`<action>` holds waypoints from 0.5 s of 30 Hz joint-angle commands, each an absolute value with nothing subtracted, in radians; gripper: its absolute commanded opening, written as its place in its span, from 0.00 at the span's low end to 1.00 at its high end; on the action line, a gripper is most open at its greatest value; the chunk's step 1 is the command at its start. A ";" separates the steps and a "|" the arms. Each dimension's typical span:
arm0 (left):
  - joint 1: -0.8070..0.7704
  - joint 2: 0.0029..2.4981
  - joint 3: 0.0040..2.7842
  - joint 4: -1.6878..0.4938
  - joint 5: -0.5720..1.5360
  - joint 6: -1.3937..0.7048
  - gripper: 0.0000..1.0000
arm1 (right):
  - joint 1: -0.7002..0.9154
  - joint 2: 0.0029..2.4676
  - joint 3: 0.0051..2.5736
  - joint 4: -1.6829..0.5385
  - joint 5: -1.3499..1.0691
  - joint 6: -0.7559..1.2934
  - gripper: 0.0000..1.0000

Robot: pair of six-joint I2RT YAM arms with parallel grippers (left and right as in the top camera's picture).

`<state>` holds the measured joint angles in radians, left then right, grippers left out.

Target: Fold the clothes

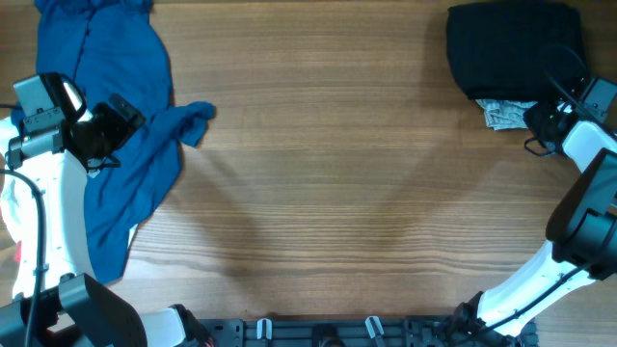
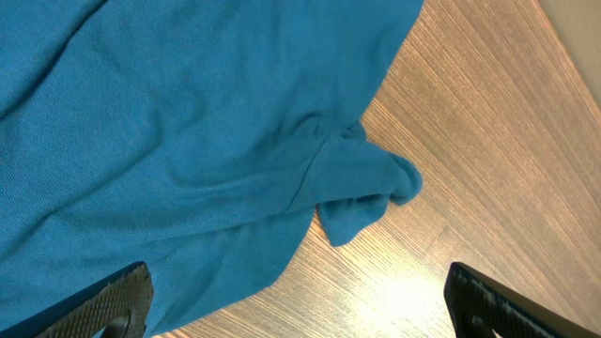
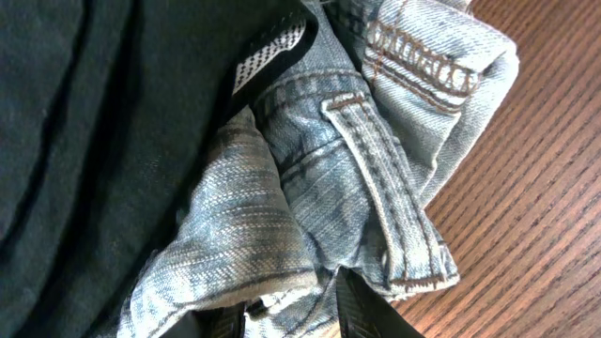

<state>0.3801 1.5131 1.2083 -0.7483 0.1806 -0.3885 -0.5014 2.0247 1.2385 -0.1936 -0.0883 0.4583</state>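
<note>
from above, you have a wooden tabletop (image 1: 318, 173) with clothes at two of its corners. at the upper left, a blue garment (image 1: 116, 58) lies loosely spread and trails down the left side, with a bunched end poking out to the right. your left fingers (image 1: 128, 114) hang over it, close to that end. at the upper right, a black garment (image 1: 516, 43) sits in a compact folded block, and a pale denim piece (image 1: 503, 114) peeks out from under its near edge. your right fingers (image 1: 532, 120) are right at the denim; whether they pinch it you can't tell from up here.
</note>
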 commanded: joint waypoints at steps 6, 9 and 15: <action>0.384 1.521 1.210 -0.753 0.189 -0.401 1.00 | -0.516 1.818 1.261 -0.306 -0.179 0.417 0.44; 0.384 1.521 1.210 -0.753 0.189 -0.401 1.00 | -0.516 1.648 1.261 -0.372 -0.342 0.365 0.67; 0.384 1.521 1.210 -0.753 0.189 -0.401 1.00 | -0.516 1.232 1.261 -0.653 -0.608 0.379 0.99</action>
<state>0.3801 1.5131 1.2083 -0.7551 0.1810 -0.3885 -0.5159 1.3796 1.2465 -0.5793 -0.4080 0.3817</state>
